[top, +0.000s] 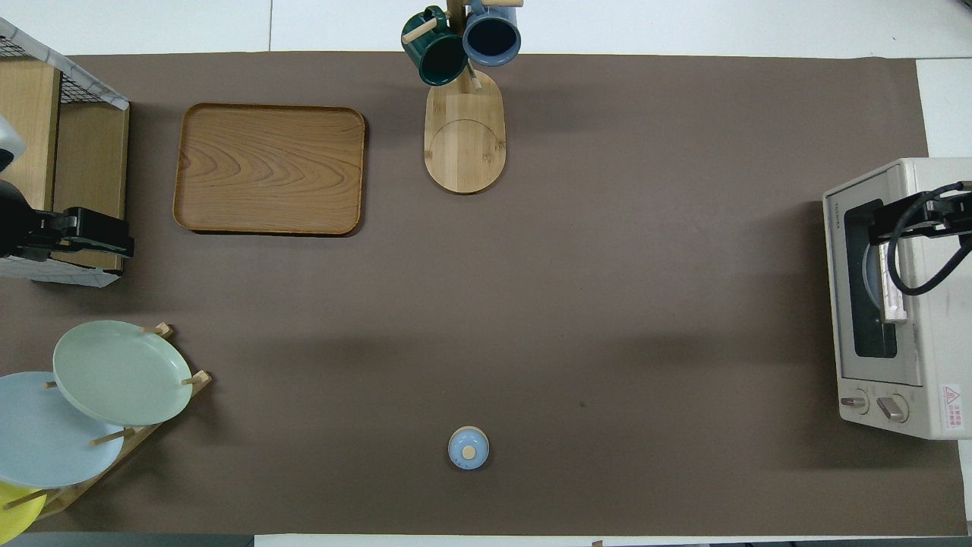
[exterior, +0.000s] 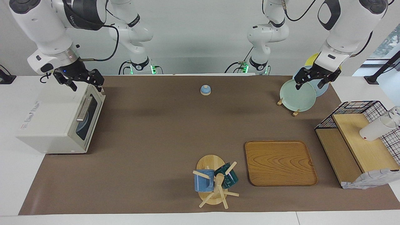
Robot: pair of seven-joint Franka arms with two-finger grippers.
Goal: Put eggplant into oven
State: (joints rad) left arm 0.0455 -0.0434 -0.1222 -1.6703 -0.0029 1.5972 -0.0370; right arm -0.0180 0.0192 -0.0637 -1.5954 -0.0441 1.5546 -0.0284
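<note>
We see brown mat [exterior: 150, 131] covering table. Wooden tray [exterior: 280, 162] lies on mat, beside bamboo mug tree [exterior: 215, 187] carrying blue mug [exterior: 203, 181] and dark green mug [exterior: 228, 176]. We note small blue lid with wooden knob [exterior: 205, 90] alone near robots' edge. Plate rack [top: 114, 441] holds pale green plate [exterior: 297, 95], light blue plate [top: 45, 433], yellow plate [top: 11, 513]. Wooden shelf with black wire basket [exterior: 356, 143] stands at left arm's end; white cup [exterior: 375, 128] lies tipped on it.
</note>
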